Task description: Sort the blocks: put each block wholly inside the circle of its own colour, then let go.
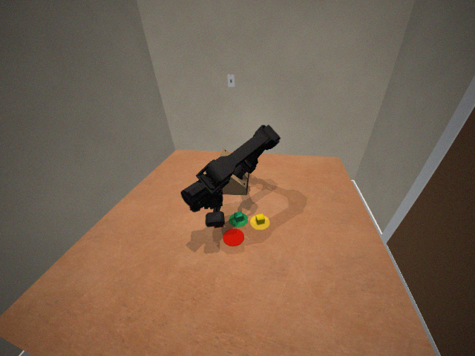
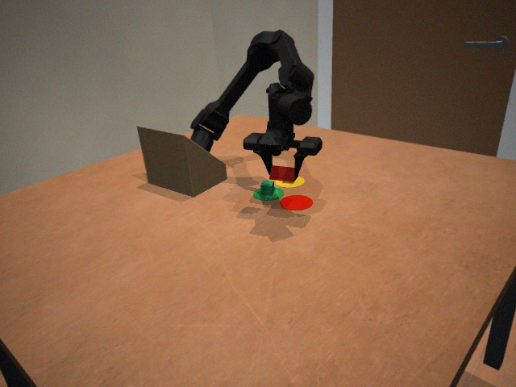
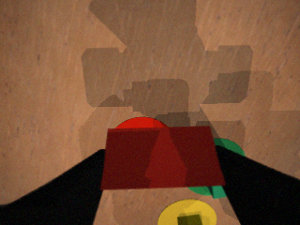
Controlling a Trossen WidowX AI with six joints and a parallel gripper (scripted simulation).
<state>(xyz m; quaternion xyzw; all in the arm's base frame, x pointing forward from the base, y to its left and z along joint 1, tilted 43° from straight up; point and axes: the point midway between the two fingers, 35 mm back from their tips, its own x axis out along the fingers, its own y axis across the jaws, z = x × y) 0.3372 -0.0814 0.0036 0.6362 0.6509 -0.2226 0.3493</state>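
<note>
Red block (image 2: 282,172) hangs clamped in the gripper (image 2: 283,166), above the table at about 10 o'clock from the red circle (image 2: 296,202). Green block (image 2: 267,189) and yellow block (image 1: 260,219) already sit inside their circles; only this placement remains.

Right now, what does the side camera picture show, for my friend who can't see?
A black robot arm's end effector holds a red block above the table. Nearby lie a bare red circle and a green block on its green circle.
</note>
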